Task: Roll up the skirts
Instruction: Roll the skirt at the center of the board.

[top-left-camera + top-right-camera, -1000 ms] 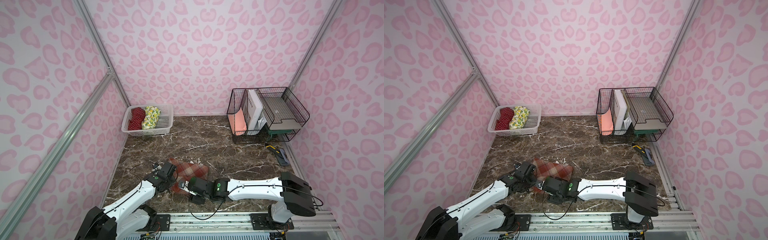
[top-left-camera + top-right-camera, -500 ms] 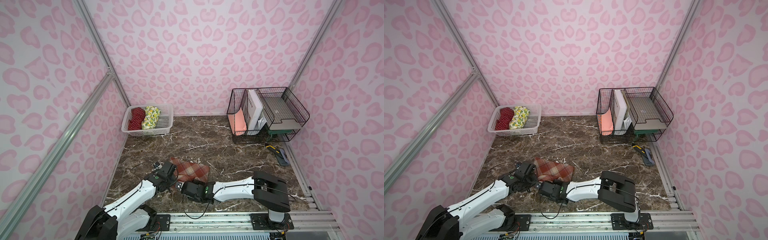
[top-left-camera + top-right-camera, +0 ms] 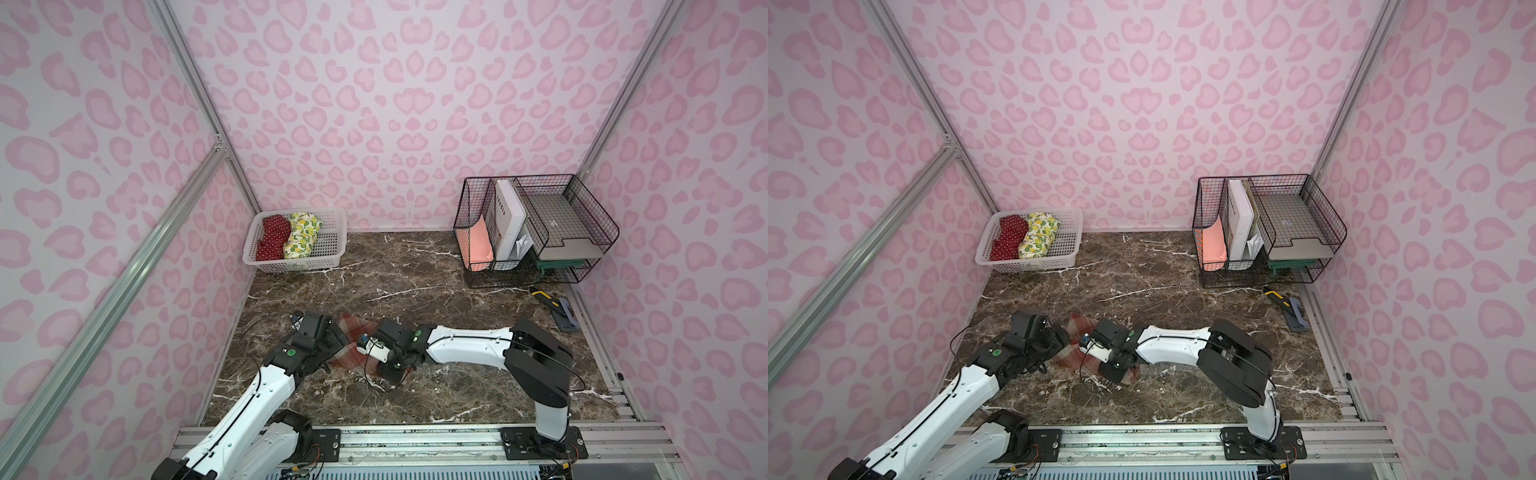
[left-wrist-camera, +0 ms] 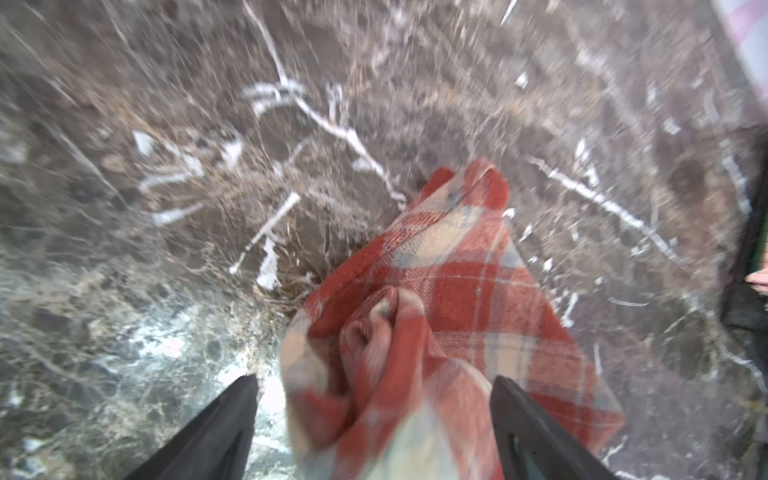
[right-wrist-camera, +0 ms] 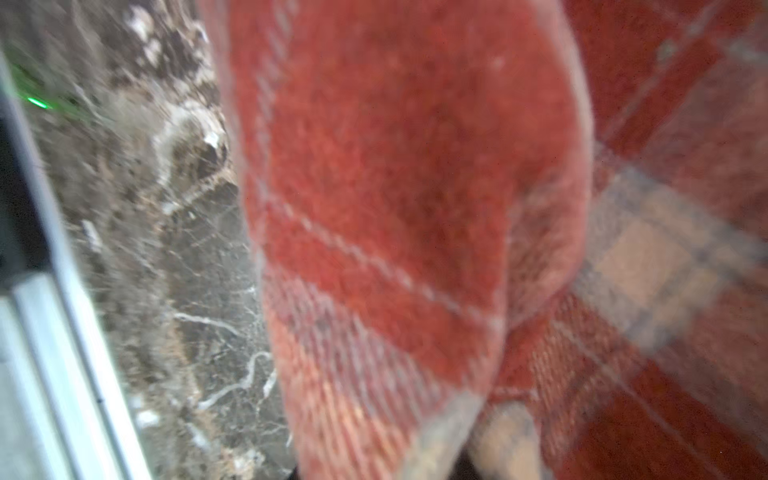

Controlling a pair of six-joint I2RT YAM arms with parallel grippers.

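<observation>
The bench (image 3: 415,270) has a basket (image 3: 299,262) at its far left corner, holding the red dotted skirt (image 3: 272,237) and lemon skirt (image 3: 303,235). Near the front, 2 arms mostly hide the plaid skirt (image 3: 351,327). The left gripper (image 4: 372,377) is spread astride it. The right gripper (image 3: 1119,372) is nearly closed on the plaid skirt, and blurred cloth fills its wrist view.

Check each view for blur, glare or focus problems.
Both top views: sharp and evenly lit. Left wrist view: the table streaked with motion blur, a glare patch beside the plaid skirt, whose near folds are soft. Right wrist view: the plaid skirt fills most of the frame, blurred throughout.
</observation>
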